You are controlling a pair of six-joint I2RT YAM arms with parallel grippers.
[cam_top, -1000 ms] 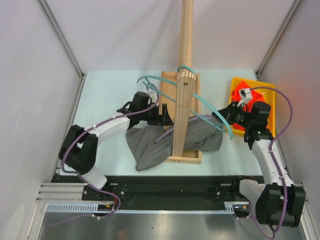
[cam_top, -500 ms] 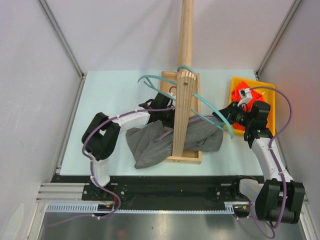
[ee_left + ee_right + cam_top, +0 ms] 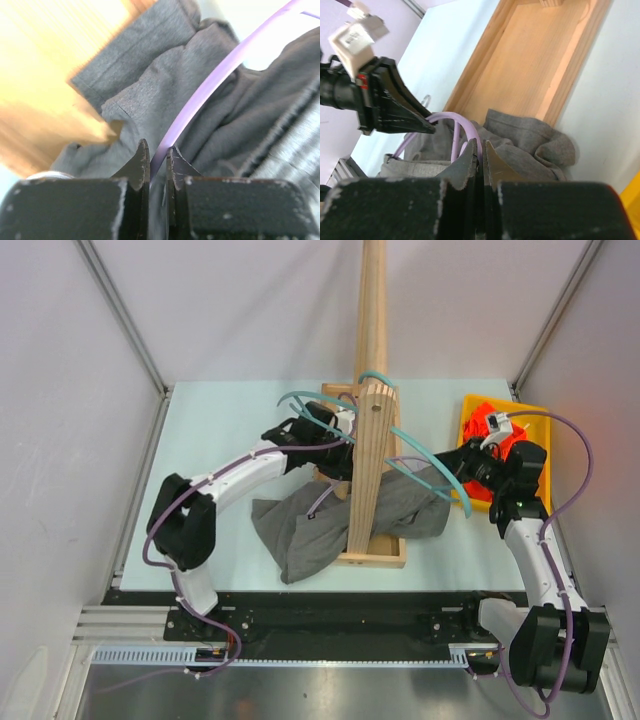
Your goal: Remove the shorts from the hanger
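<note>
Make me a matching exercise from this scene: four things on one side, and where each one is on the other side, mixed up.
Things:
1. grey shorts
2. orange shorts
3. teal hanger
4. purple hanger

Places:
A. in the yellow bin
B. hooked round the wooden post
C. pinched by the left pincer and the right pincer
D. draped over the wooden base and onto the table

Pairs: 1-D, 2-A, 3-B, 4-C
</note>
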